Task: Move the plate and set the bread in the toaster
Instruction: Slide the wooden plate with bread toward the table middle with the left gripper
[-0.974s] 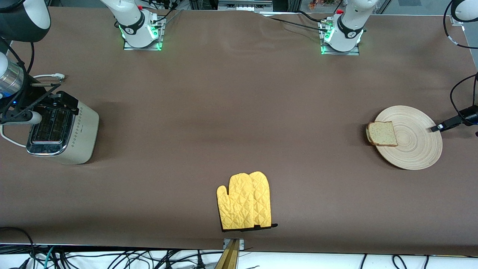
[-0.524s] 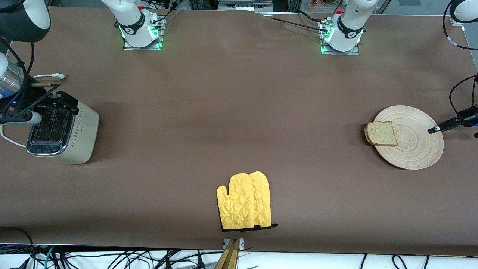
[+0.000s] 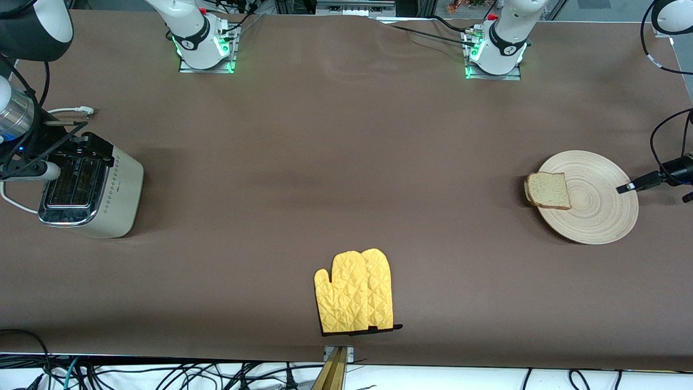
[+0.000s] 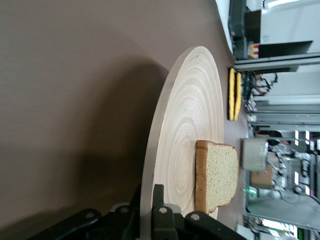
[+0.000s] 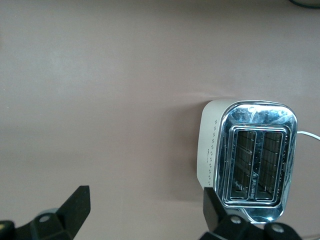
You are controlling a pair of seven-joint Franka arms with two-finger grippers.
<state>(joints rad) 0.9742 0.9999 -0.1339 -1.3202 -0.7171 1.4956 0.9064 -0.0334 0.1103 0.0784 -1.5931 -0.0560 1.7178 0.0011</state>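
Observation:
The round wooden plate (image 3: 595,208) is at the left arm's end of the table. The bread (image 3: 548,190) lies on its edge toward the right arm's end and overhangs the rim. My left gripper (image 3: 623,188) is shut on the plate's rim at the side away from the bread. The left wrist view shows its fingers either side of the rim, with the plate (image 4: 190,100) and the bread (image 4: 217,175) ahead of the gripper (image 4: 149,194). My right gripper (image 3: 86,145) hangs open and empty over the cream toaster (image 3: 108,200). In the right wrist view, the toaster's slots (image 5: 252,160) are empty and lie below the gripper (image 5: 145,200).
A yellow oven mitt (image 3: 354,290) lies near the table's front edge, midway along it. The toaster's white cord (image 3: 70,111) runs off farther from the camera. Cables hang at the left arm's end of the table (image 3: 660,135).
The plate, held by my left gripper, has shifted slightly toward the right arm's end of the table, carrying the bread with it. The right arm has not moved.

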